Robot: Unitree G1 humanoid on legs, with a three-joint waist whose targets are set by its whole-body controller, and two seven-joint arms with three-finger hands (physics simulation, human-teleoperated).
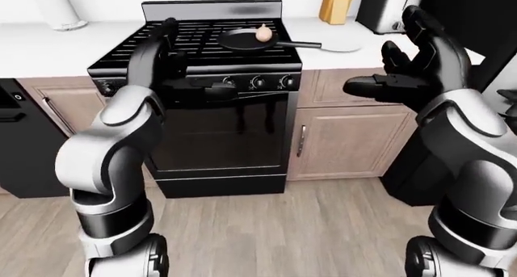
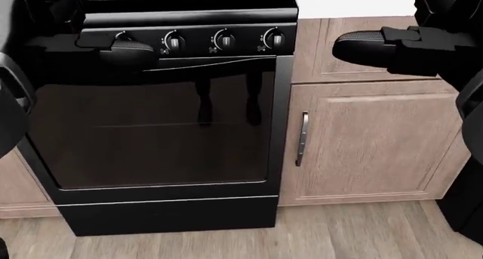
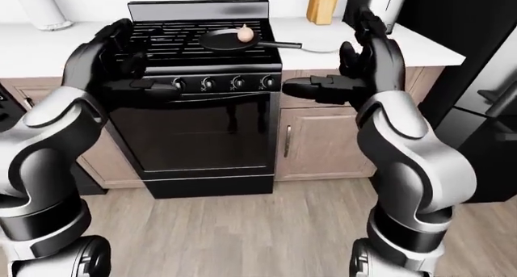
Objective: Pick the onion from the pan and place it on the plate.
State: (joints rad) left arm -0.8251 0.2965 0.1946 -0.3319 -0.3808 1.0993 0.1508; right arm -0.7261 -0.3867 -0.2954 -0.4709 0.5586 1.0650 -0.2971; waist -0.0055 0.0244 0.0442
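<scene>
Onion (image 1: 263, 32) sits in pan (image 1: 246, 41) on stove (image 1: 206, 47); plate (image 1: 339, 45) lies beside it. Left hand (image 3: 105, 53) and right hand (image 1: 412, 62) hover spread, empty.

Glossy black stove (image 1: 218, 125), matt wood-grain cabinet (image 2: 370, 140), wood floor (image 1: 283, 228)

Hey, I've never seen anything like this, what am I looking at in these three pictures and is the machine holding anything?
It's a simulated humanoid robot; all three pictures come from cameras on its head, looking over its own arms. The two eye views show a black stove with a pan on top, holding an onion. A pale plate sits on the white counter to the pan's right. The head view looks lower, at the oven door and a wooden cabinet. The left hand and right hand are raised, fingers open, holding nothing.
</scene>
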